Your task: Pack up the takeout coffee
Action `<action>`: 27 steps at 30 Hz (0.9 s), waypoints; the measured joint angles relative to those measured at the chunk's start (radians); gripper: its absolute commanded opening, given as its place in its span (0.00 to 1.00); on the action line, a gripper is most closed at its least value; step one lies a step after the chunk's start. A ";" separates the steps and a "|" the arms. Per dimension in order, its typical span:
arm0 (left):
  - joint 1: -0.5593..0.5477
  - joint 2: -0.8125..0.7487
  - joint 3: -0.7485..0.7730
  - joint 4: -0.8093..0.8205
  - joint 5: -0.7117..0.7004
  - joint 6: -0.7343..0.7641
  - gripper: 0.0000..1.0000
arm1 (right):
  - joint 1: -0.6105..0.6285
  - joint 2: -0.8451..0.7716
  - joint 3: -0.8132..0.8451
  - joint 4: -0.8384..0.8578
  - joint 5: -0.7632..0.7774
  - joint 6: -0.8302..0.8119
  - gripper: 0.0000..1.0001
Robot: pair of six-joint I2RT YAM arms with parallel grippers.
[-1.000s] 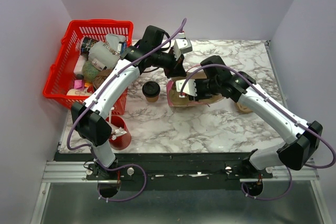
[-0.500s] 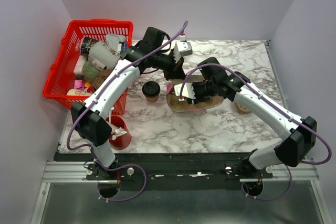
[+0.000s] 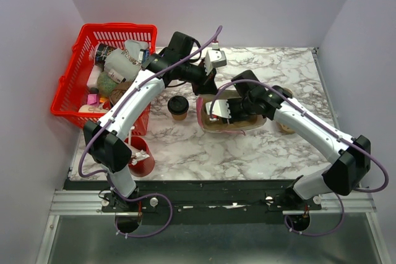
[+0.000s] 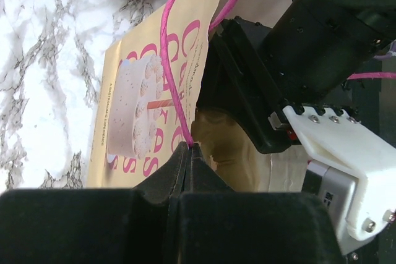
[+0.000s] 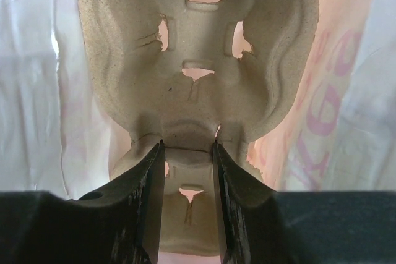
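The takeout coffee [image 3: 178, 107], a small kraft cup with a black lid, stands upright on the marble table, left of a tan paper bag [image 3: 230, 123]. The bag stands upright and shows a cake print in the left wrist view [image 4: 139, 109]. My left gripper [image 3: 206, 87] is shut on the bag's pink handle [image 4: 168, 60], pinched at the fingertips [image 4: 189, 148]. My right gripper [image 3: 220, 109] reaches into the bag and is shut on the brown pulp cup carrier [image 5: 198, 47], with its fingers [image 5: 151, 171] on the carrier's central ridge.
A red basket [image 3: 86, 32] full of items stands at the back left. A red cup of white sticks [image 3: 141, 159] stands near the front left. A second tan pulp piece [image 3: 288, 127] lies to the right of the bag. The table's right edge is close to a wall.
My right gripper has pushed the carrier a little further down into the bag. My left gripper keeps hold of the pink handle and has barely moved. The coffee has not moved.
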 measured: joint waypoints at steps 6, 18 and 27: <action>0.000 0.000 0.005 -0.010 0.000 0.006 0.00 | 0.000 0.042 -0.002 0.009 0.030 0.004 0.01; 0.000 0.000 0.010 -0.018 0.000 0.006 0.00 | 0.000 0.090 -0.025 0.080 0.043 0.011 0.01; 0.000 0.005 0.033 -0.040 0.000 0.005 0.00 | 0.000 0.108 -0.060 0.130 0.067 0.011 0.01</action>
